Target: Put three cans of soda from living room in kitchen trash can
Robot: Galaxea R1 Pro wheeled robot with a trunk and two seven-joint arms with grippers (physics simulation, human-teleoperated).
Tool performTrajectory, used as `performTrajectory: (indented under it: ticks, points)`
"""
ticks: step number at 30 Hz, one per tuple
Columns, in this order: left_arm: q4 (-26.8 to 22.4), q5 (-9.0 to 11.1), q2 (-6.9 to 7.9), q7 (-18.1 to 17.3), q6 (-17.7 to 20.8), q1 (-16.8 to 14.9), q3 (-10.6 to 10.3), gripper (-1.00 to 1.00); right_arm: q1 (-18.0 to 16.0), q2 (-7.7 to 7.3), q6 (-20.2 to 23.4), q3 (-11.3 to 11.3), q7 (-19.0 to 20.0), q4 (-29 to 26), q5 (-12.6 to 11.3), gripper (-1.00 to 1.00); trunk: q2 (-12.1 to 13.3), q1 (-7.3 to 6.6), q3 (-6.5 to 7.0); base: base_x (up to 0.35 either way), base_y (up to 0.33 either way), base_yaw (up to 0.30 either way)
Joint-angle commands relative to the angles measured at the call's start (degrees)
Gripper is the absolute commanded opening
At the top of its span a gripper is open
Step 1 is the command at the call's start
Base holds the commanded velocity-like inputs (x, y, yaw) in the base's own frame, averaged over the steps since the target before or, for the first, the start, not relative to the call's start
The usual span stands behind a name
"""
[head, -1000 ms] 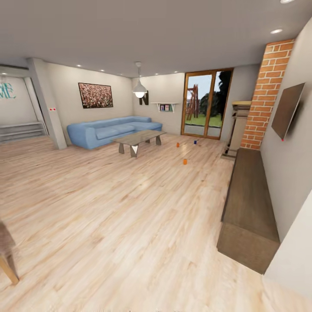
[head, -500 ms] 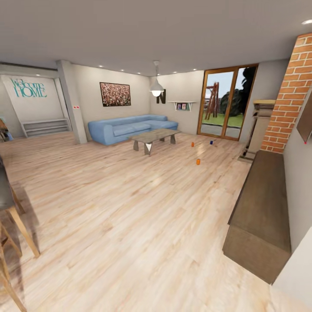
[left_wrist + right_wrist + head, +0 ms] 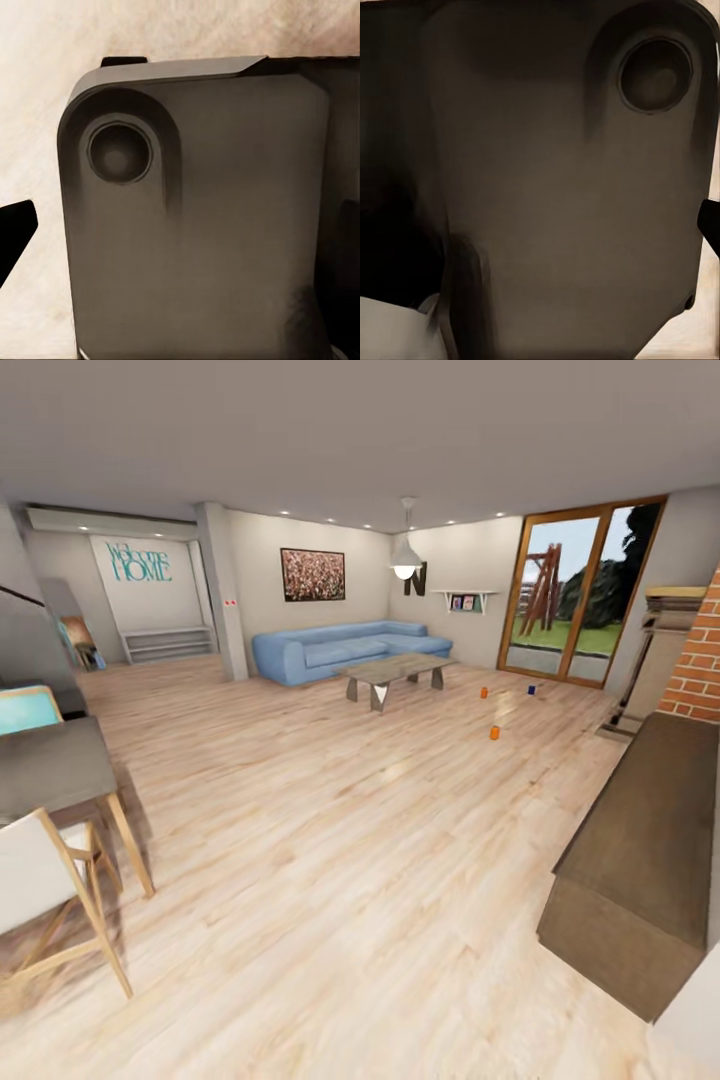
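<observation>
Three tiny soda cans are standing upright on the living room's light plank floor [image 3: 330, 840], to the right of the low table; the nearest orange can [image 3: 494, 733] is sitting well apart from the others; the second orange can [image 3: 484, 693] and the dark blue can [image 3: 531, 689] are standing farther back, near the glass doors.

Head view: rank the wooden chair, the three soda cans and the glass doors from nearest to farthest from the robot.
1. wooden chair, close by at the lower left.
2. nearer orange can, on the floor, right of centre.
3. second orange can and dark blue can, further back to the right of the table; too close to call.
4. glass doors, on the far wall at the right.
</observation>
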Motion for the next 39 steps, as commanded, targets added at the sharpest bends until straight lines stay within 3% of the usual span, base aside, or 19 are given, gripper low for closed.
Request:
performTrajectory:
  ticks: [1,26,39]
  points:
    - [0.0,-0.01,0.0,0.0,0.0,0.0,0.0,1.0,0.0,0.0,0.0,0.0,0.0,0.0,0.0,1.0,0.0,0.0,-0.04,-0.34,-0.003,0.262]
    - [0.0,0.0,0.0,0.0,-0.08,0.0,0.0,1.0,0.0,0.0,0.0,-0.02,-0.09,0.0,0.0,1.0,0.0,0.0,-1.06,-0.343,0.003,0.262]
    - [0.0,-0.02,0.0,0.0,-0.09,0.0,0.0,1.0,0.0,0.0,0.0,-0.04,-0.09,0.0,0.0,1.0,0.0,0.0,-1.6,-0.336,0.12,0.262]
